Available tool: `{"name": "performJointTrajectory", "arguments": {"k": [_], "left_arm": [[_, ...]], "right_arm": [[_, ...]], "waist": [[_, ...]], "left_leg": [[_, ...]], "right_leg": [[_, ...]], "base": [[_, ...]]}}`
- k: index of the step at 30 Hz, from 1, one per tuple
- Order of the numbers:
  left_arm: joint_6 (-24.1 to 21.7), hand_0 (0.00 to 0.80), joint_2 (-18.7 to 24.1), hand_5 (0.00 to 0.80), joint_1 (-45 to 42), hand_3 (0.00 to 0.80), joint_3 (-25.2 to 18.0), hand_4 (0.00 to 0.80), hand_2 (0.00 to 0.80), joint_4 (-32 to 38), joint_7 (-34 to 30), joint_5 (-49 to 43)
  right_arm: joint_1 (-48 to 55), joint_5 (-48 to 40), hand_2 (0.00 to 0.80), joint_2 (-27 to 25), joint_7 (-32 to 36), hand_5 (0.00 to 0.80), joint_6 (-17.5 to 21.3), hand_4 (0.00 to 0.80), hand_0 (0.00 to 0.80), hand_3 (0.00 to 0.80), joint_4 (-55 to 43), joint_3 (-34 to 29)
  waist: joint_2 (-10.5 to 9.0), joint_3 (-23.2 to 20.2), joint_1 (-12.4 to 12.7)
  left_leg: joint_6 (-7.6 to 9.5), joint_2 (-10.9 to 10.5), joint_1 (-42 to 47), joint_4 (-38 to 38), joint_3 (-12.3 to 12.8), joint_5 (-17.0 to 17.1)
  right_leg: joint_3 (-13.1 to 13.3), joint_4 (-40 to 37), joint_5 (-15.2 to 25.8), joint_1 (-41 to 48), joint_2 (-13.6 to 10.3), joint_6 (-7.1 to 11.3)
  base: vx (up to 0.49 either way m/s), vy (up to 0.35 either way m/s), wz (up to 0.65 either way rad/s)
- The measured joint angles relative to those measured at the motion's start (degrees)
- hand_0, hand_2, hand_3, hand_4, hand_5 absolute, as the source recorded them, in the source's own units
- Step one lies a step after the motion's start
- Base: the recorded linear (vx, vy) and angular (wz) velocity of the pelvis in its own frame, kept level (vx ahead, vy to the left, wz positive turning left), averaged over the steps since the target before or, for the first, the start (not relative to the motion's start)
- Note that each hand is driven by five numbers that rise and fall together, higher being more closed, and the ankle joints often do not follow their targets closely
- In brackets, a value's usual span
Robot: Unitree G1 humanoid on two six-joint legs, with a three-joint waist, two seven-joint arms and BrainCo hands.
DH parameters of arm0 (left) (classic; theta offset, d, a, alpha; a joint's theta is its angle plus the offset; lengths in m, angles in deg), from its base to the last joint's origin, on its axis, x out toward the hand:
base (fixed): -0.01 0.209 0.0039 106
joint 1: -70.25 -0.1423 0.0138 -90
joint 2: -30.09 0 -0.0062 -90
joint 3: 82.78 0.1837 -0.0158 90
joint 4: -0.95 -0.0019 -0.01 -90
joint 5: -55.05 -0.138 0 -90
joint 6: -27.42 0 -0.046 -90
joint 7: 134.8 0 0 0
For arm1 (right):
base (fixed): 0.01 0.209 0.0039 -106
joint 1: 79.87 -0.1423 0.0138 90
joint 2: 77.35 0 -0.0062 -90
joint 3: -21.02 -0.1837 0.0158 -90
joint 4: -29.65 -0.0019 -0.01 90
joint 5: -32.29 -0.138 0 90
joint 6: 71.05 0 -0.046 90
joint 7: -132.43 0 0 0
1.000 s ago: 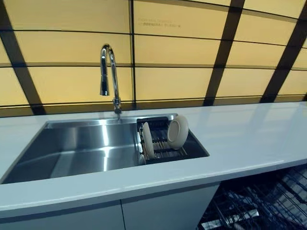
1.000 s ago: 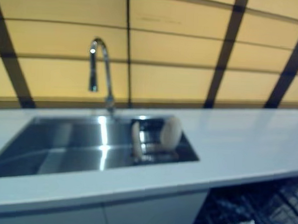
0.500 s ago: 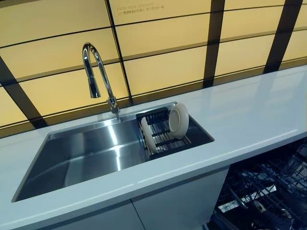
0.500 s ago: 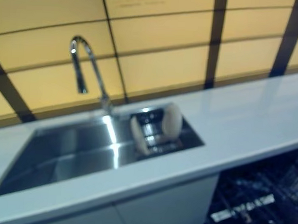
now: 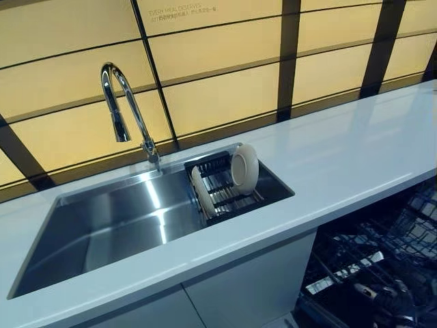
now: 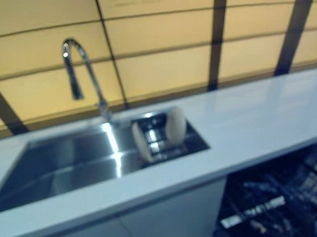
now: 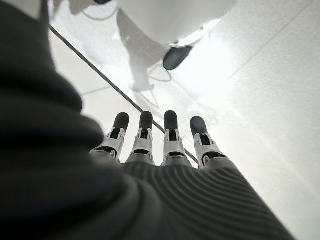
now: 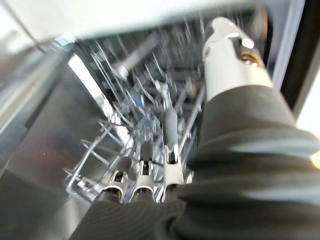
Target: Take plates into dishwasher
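- Two plates stand on edge in a wire rack (image 5: 222,188) at the right end of the sink (image 5: 109,225): the front plate (image 5: 203,193) leans near the rack's left side, the back plate (image 5: 244,169) sits upright toward the wall. Standing them in the slots keeps them apart and leaves a rim free to take hold of.
- Neither plate is touched; no hand shows over the bench (image 5: 355,154) in the head views.
- The left hand (image 7: 160,150) shows only in its own wrist view, hanging over pale floor, its fingers (image 7: 170,130) straight, side by side and empty. It looks idle, well clear of the work.
- The right hand (image 8: 145,185) hangs over the dishwasher rack (image 8: 130,125), its fingers (image 8: 169,135) reaching loosely toward the wire tines and the thumb (image 8: 227,55) held off to one side. It seems to hold nothing, though that view is smeared.
- The dishwasher (image 5: 372,266) stands open below the bench, to the right of the sink, its wire basket pulled out ready to take the plates.
- The tap (image 5: 126,109) arches over the sink to the left of the rack, a thing to steer round when lifting a plate.
- By my reckoning nothing is loaded yet; the first reach into the sink is still to come.
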Motion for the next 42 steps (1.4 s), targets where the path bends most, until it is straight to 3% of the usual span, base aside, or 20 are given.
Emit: {"name": "performJointTrajectory", "arguments": {"k": [1, 7, 9, 13, 19, 30, 42], "left_arm": [[0.01, 0.000, 0.43, 0.000, 0.01, 0.000, 0.01, 0.000, 0.000, -0.25, 0.02, 0.00], [0.22, 0.000, 5.75, 0.000, -0.11, 0.000, 0.11, 0.000, 0.000, -2.63, 0.01, -0.09], [0.36, 0.000, 6.55, 0.000, 0.04, 0.000, 0.15, 0.000, 0.000, -2.60, -0.04, -0.09], [1.03, 0.000, 7.48, 0.000, 0.25, 0.000, 0.14, 0.000, 0.000, -2.24, -0.45, -0.50], [1.05, 0.000, 7.01, 0.000, 0.44, 0.000, 0.16, 0.000, 0.000, -2.17, -1.15, -2.43], [1.05, 0.000, 6.75, 0.000, 1.86, 0.000, 0.46, 0.000, 0.000, -3.02, -1.65, -2.47], [1.07, 0.000, 5.33, 0.000, 1.89, 0.000, 2.18, 0.000, 0.000, -3.77, -1.65, -2.37]], "right_arm": [[-0.39, 0.45, 0.000, 0.08, 1.48, 0.000, 0.06, 0.000, 0.000, 0.000, 0.56, 0.37], [-6.72, 3.91, 0.000, 2.66, 13.21, 0.000, -0.26, 0.000, 0.000, 0.000, 10.49, 4.08], [-7.84, 7.99, 0.000, 3.53, 16.64, 0.000, -0.69, 0.000, 0.000, 0.000, 14.68, 7.98], [-8.38, 13.95, 0.000, 7.30, 22.79, 0.000, -2.77, 0.000, 0.000, 0.000, 22.95, 14.90], [-8.37, 21.46, 0.000, 13.73, 23.34, 0.000, -2.48, 0.000, 0.000, 0.000, 36.27, 20.91], [-10.34, 24.53, 0.000, 18.47, 20.15, 0.000, 0.34, 0.000, 0.000, 0.000, 53.16, 20.40], [-8.70, 24.47, 0.000, 18.79, 19.42, 0.000, 0.57, 0.000, 0.000, 0.000, 60.39, 17.65]], "waist": [[-0.77, -0.30, -0.04], [-9.98, -4.93, 0.63], [-11.23, -5.80, 0.86], [-10.11, -5.10, 1.82], [-7.92, -3.77, 2.83], [-8.95, -4.55, 4.19], [-6.45, -5.99, 3.92]], "left_leg": [[-0.06, 0.18, 0.06, 0.00, 0.06, -0.01], [-0.97, 1.71, 0.58, 0.02, 0.21, 0.03], [-1.11, 1.76, 0.78, 0.02, 0.05, -0.04], [-1.14, 1.62, 0.86, 0.01, -0.43, -0.09], [-1.23, 1.75, 0.70, 0.05, -1.44, -0.05], [-1.28, 1.67, 0.75, 0.04, -2.84, -0.12], [-1.39, 1.73, 0.77, 0.00, -2.67, -0.21]], "right_leg": [[0.00, 0.00, -0.01, 0.01, 0.17, 0.01], [-1.10, 0.02, -0.49, 0.28, 1.18, -0.16], [-2.11, 0.07, -0.47, 0.72, 1.09, -0.16], [-3.25, 0.08, -0.23, 1.04, 0.98, -0.42], [-4.37, 0.01, -0.67, 1.30, 1.07, -0.52], [-5.61, 0.02, -1.25, 2.02, 0.86, -1.38], [-5.23, 0.02, -1.43, 1.88, 1.00, -1.65]], "base": [[0.001, -0.026, -0.07], [-0.002, -0.038, -0.02], [-0.003, -0.043, 0.09], [0.003, -0.033, 0.06], [0.010, -0.016, 0.08], [-0.007, 0.024, 0.06], [-0.003, 0.022, 0.00]]}}
